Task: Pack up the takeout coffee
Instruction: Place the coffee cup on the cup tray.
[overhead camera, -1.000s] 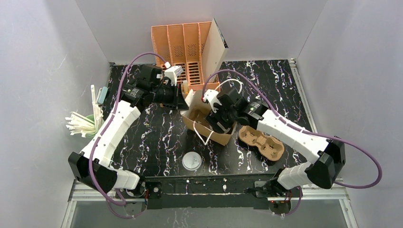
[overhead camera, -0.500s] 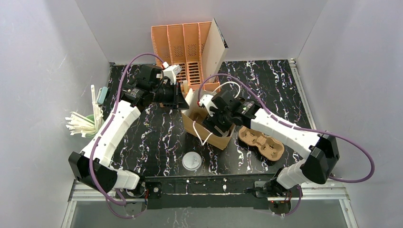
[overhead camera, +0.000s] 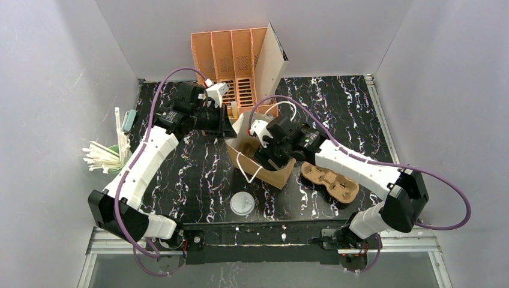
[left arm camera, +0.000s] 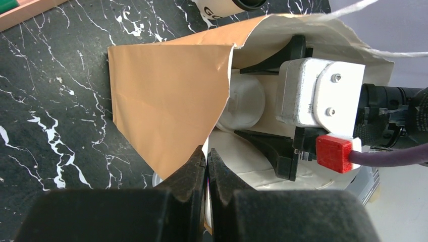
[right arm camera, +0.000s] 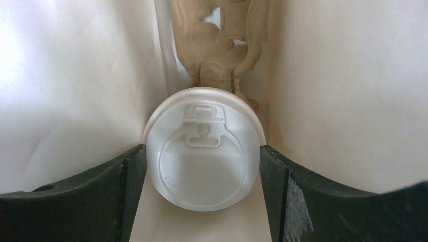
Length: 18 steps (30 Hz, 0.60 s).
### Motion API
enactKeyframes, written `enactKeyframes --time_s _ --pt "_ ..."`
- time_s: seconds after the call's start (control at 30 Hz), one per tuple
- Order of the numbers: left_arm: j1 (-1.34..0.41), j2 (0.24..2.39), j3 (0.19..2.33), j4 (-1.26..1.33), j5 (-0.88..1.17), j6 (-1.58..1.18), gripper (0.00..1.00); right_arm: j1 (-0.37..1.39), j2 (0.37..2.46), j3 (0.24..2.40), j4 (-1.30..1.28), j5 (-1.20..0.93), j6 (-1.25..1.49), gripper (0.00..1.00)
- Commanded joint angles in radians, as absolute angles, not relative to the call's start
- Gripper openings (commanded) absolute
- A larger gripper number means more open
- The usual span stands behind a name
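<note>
my right tool (right arm camera: 203, 151): wide, gripping white-lidded coffee cup (right arm camera: 202, 174) inside paper bag (left arm camera: 166, 96) | my left tool (left arm camera: 207, 171): pinched shut on bag's rim | black-lidded cup (left arm camera: 224, 6): just outside bag | imo I'd set mine down upright before letting go, mouth held open

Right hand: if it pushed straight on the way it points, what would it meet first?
The right hand, with the white-lidded cup between its fingers, points into the paper bag. It would likely meet the bag's closed bottom first, though depth is unclear.
</note>
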<state>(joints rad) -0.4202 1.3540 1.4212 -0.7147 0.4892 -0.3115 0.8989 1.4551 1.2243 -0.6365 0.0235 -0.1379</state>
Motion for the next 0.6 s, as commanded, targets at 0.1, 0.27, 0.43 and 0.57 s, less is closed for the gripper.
enactKeyframes --time_s 0.1,0.27,0.43,0.57 --pt "-0.42 1.338 1.416 -0.729 0.521 -0.286 0.02 0.892 1.52 1.148 -0.627 0.011 -0.16 0.38" --pt "-0.42 1.349 1.449 -0.742 0.478 -0.28 0.02 0.892 1.534 1.144 -0.652 0.007 -0.155 0.38" --pt "-0.42 1.343 1.471 -0.732 0.418 -0.282 0.02 0.892 1.556 1.154 -0.709 0.006 -0.14 0.39" --pt "-0.42 1.335 1.48 -0.734 0.374 -0.271 0.02 0.893 1.586 1.176 -0.77 0.019 -0.124 0.38"
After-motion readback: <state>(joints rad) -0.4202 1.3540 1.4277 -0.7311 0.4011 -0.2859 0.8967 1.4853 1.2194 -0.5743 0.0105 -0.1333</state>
